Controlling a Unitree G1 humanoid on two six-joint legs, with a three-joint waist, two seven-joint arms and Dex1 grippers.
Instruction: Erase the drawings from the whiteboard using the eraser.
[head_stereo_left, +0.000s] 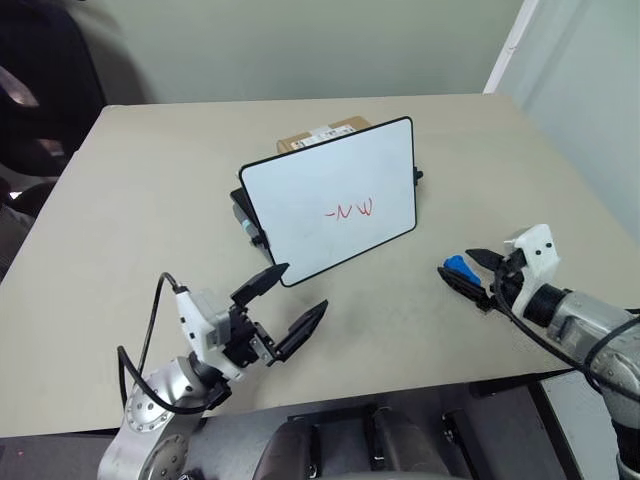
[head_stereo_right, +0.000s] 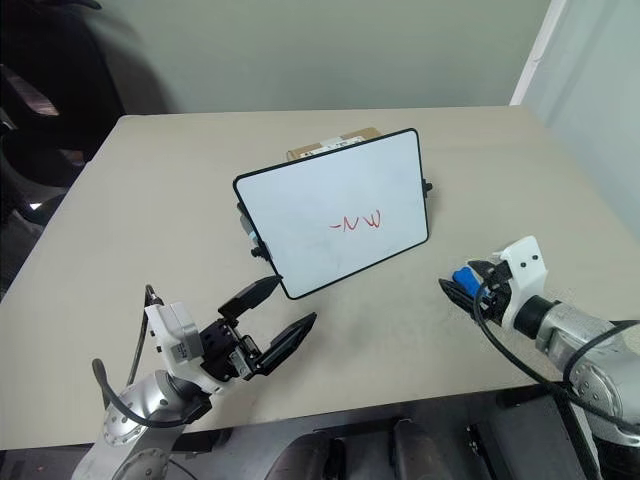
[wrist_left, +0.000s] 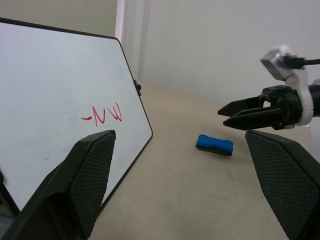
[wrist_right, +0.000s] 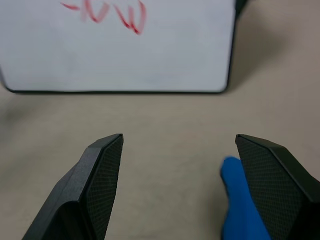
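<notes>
Blue eraser (wrist_left: 214, 144) beside right gripper's (head_stereo_left: 474, 270) jaws

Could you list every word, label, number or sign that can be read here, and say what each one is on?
"-NW": the drawings, red marker strokes that only roughly read this way, on the whiteboard.
A white label on the cardboard box behind the whiteboard: too small to read.
No other text can be read.

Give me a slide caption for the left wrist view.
Propped whiteboard with red drawings, blue eraser on the table, right gripper beside it.
</notes>
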